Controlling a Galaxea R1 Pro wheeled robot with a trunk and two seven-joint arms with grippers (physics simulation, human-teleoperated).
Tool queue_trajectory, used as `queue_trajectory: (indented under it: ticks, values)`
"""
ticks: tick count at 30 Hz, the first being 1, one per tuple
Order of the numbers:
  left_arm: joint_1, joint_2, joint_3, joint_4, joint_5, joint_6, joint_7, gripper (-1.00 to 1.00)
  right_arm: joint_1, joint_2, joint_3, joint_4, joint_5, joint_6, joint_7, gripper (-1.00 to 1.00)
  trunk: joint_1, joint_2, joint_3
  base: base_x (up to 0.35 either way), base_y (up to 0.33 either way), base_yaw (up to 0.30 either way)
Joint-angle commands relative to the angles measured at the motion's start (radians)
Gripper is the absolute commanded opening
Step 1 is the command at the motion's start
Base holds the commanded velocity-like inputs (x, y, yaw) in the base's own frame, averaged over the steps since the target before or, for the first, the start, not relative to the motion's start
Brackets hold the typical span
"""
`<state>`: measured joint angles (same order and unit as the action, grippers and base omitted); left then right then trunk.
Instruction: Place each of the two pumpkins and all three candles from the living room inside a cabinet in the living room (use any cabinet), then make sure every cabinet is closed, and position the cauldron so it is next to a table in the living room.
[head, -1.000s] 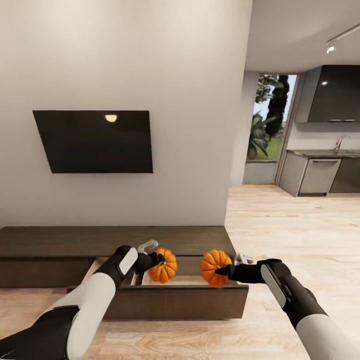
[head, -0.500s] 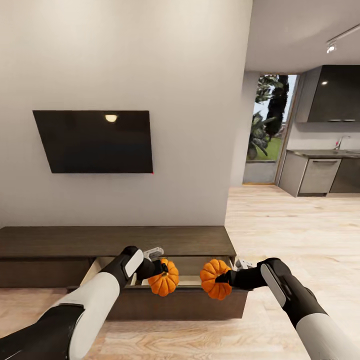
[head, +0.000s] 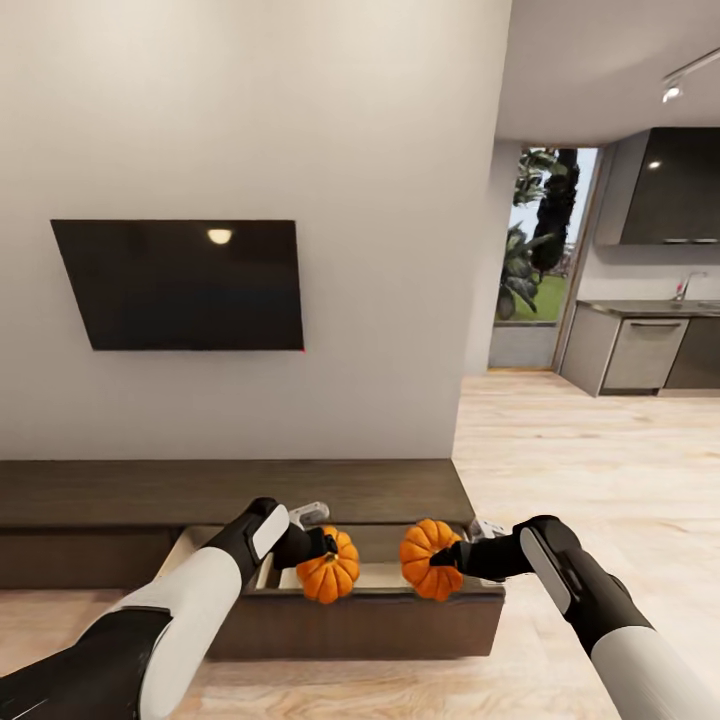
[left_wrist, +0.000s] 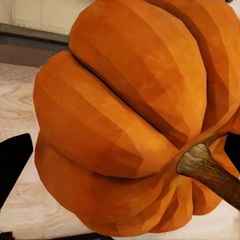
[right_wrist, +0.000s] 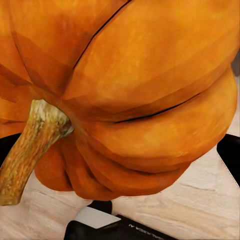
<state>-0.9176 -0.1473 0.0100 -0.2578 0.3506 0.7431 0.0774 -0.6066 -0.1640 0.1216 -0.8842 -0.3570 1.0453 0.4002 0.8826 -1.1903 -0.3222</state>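
The jaws of the left gripper (head: 322, 548) are pinching one pumpkin (head: 329, 566), and in the left wrist view that pumpkin (left_wrist: 130, 120) is sitting between two dark fingertips (left_wrist: 12, 162), its brown stem (left_wrist: 207, 170) pointing toward the camera. The jaws of the right gripper (head: 440, 560) are pinching the second pumpkin (head: 430, 559); in the right wrist view this pumpkin (right_wrist: 135, 95) is showing its ribbed orange side and a tan stem (right_wrist: 30, 150).

In the head view both pumpkins are hanging side by side, apart from each other, just over an open drawer (head: 380, 610) that is standing pulled out from the right part of the long dark brown cabinet (head: 230, 490). The drawer's pale inside is showing behind and below them.

The cabinet is running along a plain light wall (head: 300, 120), below a black TV (head: 180, 284) mounted on that wall. Light wood plank floor (head: 560, 450) is stretching to the right toward a kitchen with grey cupboards (head: 640, 352) and a glass door (head: 535, 245) with greenery outside.
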Motion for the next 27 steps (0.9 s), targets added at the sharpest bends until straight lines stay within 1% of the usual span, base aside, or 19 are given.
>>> queue_trajectory:
  ticks: [1,4,9,16,18,20,22,27]
  values:
    - [0.0,0.0,0.001,0.001,0.012,0.003,0.008,-1.0,-0.001,-0.001,0.003,-0.001,0.005,0.002,0.006,-1.0,0.001,-0.001,-0.001,0.324,0.0,0.0]
    - [0.0,-0.001,0.001,0.027,0.011,-0.009,0.008,-1.0,-0.001,-0.001,0.004,-0.001,0.005,0.002,0.006,-1.0,0.001,-0.001,-0.001,0.329,0.0,0.0]
    - [0.0,0.0,0.002,0.076,0.011,-0.084,0.008,-1.0,-0.001,-0.001,0.007,-0.001,0.007,0.002,0.005,-1.0,0.001,-0.001,-0.001,0.333,0.0,0.0]
    - [0.0,-0.002,0.002,0.107,0.01,-0.11,0.008,-1.0,-0.001,-0.001,0.028,0.002,0.007,0.002,0.006,-1.0,0.001,-0.001,-0.001,0.335,0.0,0.0]
    - [0.0,-0.003,0.002,0.137,0.01,-0.114,0.008,-1.0,-0.001,0.0,0.032,0.003,0.007,0.002,0.006,-1.0,0.001,-0.001,-0.001,0.335,0.0,0.0]
    - [0.0,-0.004,0.002,0.163,0.011,-0.135,0.008,-1.0,-0.001,0.0,0.037,0.003,0.005,0.002,0.007,-1.0,0.001,-0.001,-0.001,0.305,0.0,0.0]
    - [-0.001,-0.006,0.002,0.179,0.011,-0.167,0.007,-1.0,-0.001,0.0,0.039,0.004,0.005,0.002,0.008,-1.0,0.001,-0.001,-0.001,0.161,0.0,0.0]
    - [0.0,-0.007,0.002,0.187,0.012,-0.179,0.007,-1.0,-0.001,0.0,0.038,0.004,0.006,0.002,0.008,-1.0,0.001,-0.001,-0.002,0.048,0.0,0.042]
